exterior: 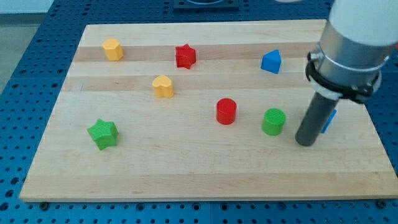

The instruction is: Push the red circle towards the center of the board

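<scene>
The red circle (226,111) is a short red cylinder standing on the wooden board (186,174), a little right of the board's middle. My tip (305,143) rests on the board at the view's right, well to the right of the red circle. A green cylinder (273,121) stands between the red circle and my tip, closer to the tip. The rod hangs from the grey arm body at the view's upper right.
A blue block (329,119) sits just behind the rod, partly hidden. A blue triangular block (271,61) and a red star (185,56) are near the view's top. A yellow hexagon (112,49), a yellow heart (163,86) and a green star (102,134) lie on the left half.
</scene>
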Robot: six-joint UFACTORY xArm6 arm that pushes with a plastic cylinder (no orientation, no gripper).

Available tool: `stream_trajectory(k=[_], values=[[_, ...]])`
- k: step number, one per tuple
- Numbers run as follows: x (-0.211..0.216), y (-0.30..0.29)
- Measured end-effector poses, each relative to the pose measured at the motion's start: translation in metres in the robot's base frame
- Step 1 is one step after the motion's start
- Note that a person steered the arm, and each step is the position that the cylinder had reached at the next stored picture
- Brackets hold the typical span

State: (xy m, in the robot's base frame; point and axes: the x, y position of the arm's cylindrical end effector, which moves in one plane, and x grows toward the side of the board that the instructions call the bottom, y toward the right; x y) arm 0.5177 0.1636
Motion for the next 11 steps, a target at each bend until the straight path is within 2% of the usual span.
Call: stream_trajectory(k=[2,4,6,7,8,9,10,11], values=[[-0.051,-0.049],[-0.020,-0.043],[0.043,-0.046],[0.019,-0.083],[-0.036,-0.110],[-0.043,-0.122],[-0.008,-0.119],[-0.006,-0.094]])
